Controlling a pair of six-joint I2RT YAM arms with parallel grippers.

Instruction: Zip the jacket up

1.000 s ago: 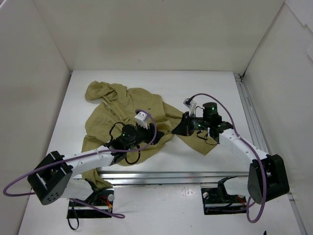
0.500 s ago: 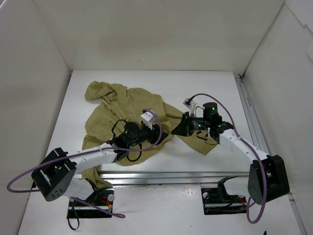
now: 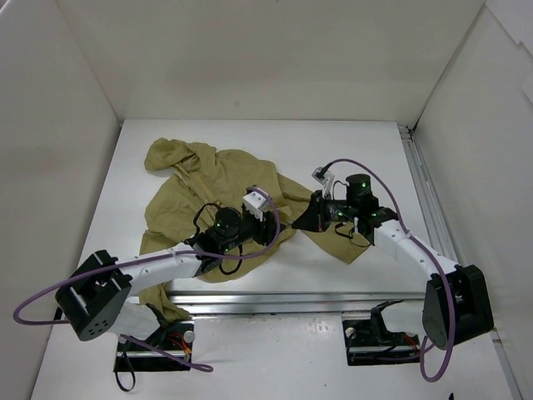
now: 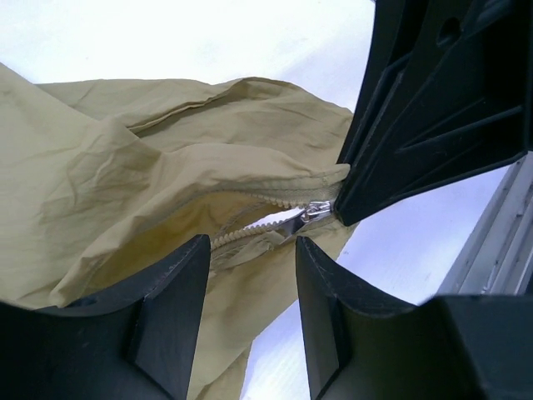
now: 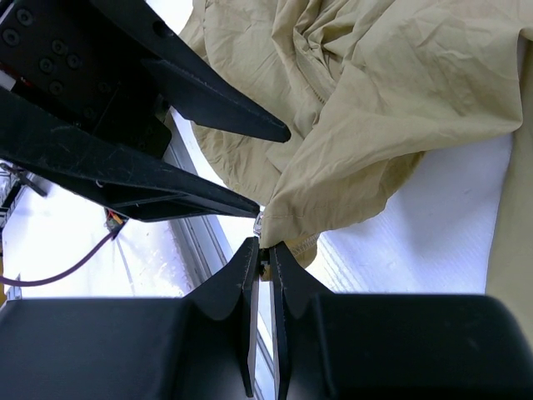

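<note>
The olive jacket [image 3: 208, 187] lies crumpled on the white table, hood at the far left. My right gripper [image 3: 298, 222] is shut on the jacket's edge at the end of the zipper, and in the right wrist view its jaws [image 5: 265, 250] pinch the fabric just under the small metal slider [image 5: 259, 223]. My left gripper [image 3: 281, 223] is open with nothing between its fingers. It points at the zipper teeth [image 4: 250, 233] and the slider [image 4: 315, 212], a short way from them. The right gripper's black fingers [image 4: 433, 108] fill the upper right of the left wrist view.
An aluminium rail [image 3: 291, 296] runs along the table's near edge and another [image 3: 425, 192] along its right side. White walls close in the left, far and right sides. Purple cables [image 3: 50, 304] loop off both arms.
My left gripper has moved right across the jacket, closer to the right gripper and the zipper end. The right arm has held still, jaws shut throughout.
</note>
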